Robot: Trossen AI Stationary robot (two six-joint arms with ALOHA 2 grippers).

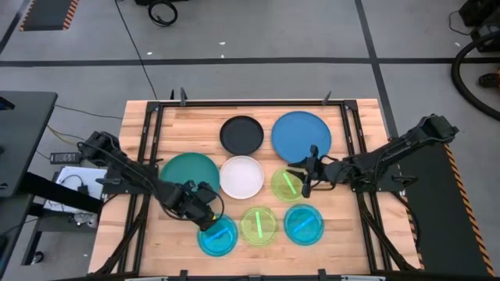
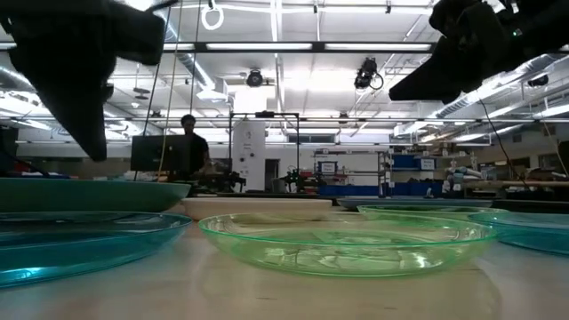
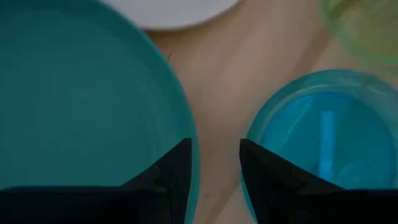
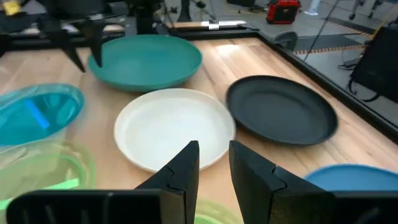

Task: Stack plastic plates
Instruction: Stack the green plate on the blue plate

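Eight plates lie flat on the wooden table. In the high view the black plate (image 1: 241, 134) and the large blue plate (image 1: 301, 136) are at the far side. The large teal plate (image 1: 190, 173), the white plate (image 1: 241, 176) and a lime plate (image 1: 290, 184) are in the middle. A cyan plate (image 1: 218, 235), a lime plate (image 1: 258, 225) and a second cyan plate (image 1: 303, 224) are near. My left gripper (image 3: 214, 152) hovers open over bare wood between the teal plate (image 3: 74, 106) and a cyan plate (image 3: 323, 137). My right gripper (image 4: 213, 152) hovers open beside the middle lime plate, facing the white plate (image 4: 171, 127).
A black frame (image 1: 234, 103) runs along the table's far edge and down both sides. Bare wood shows between the plates and in the near left corner (image 1: 168, 242). In the low view both arms hang above the plates (image 2: 347, 240); a person (image 2: 188, 142) stands far behind in the room.
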